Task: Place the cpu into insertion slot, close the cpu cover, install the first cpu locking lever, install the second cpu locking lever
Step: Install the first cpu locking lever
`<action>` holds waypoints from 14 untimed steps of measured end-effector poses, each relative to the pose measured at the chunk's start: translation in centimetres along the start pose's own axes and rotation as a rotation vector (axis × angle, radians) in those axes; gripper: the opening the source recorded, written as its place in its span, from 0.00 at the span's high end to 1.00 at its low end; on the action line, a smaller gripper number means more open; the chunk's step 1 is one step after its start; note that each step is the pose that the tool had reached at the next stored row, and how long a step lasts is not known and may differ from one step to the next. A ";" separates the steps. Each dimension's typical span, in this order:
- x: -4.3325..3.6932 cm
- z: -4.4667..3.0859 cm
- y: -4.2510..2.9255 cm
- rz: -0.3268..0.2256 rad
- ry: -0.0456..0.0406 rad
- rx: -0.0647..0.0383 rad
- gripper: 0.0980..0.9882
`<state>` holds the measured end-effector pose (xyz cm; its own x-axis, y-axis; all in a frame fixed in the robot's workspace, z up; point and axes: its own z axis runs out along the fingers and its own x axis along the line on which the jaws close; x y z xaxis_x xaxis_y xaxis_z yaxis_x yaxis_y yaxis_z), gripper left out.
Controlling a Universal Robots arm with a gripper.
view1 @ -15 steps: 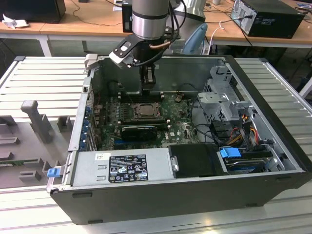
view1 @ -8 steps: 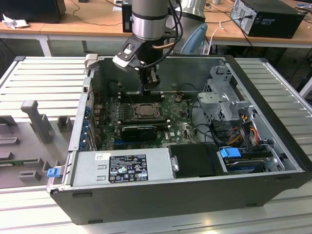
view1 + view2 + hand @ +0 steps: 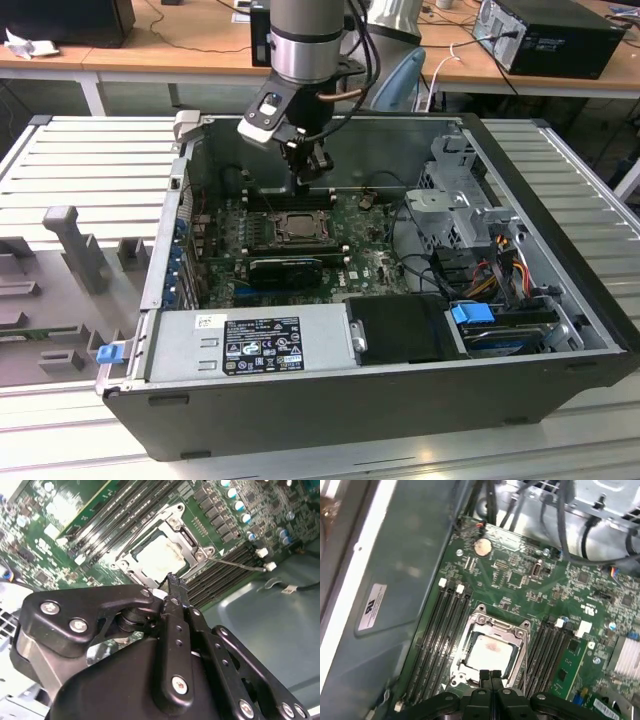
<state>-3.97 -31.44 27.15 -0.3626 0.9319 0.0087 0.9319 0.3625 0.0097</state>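
CPU (image 3: 489, 652) lies flat in the insertion slot (image 3: 270, 238) on the green motherboard (image 3: 520, 580), its pale metal top facing up. You can see this in both wrist views. The cpu cover (image 3: 500, 622) lies down around it, and the chip shows through the cover's window. Your gripper (image 3: 491, 675) has its two black fingers pressed together with nothing between them. In the first wrist view the tips sit right at one edge of the cover frame, just beside the chip. You cannot tell whether they touch the metal. In the exterior view the arm hangs inside the open computer case (image 3: 400, 400), with the tips over the socket's far edge. In the second wrist view a thin locking lever (image 3: 240, 564) reaches from a socket corner out across the memory slots (image 3: 220, 580).
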 end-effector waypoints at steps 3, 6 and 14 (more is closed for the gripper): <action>0.00 0.02 0.00 -0.082 0.0006 0.001 0.99; 0.00 0.03 0.00 -0.167 0.0011 0.002 0.99; 0.00 0.05 -0.01 -0.320 0.0023 0.003 0.99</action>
<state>-3.98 -31.44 27.09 -0.6374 0.7705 0.0080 0.7705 0.6373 0.0093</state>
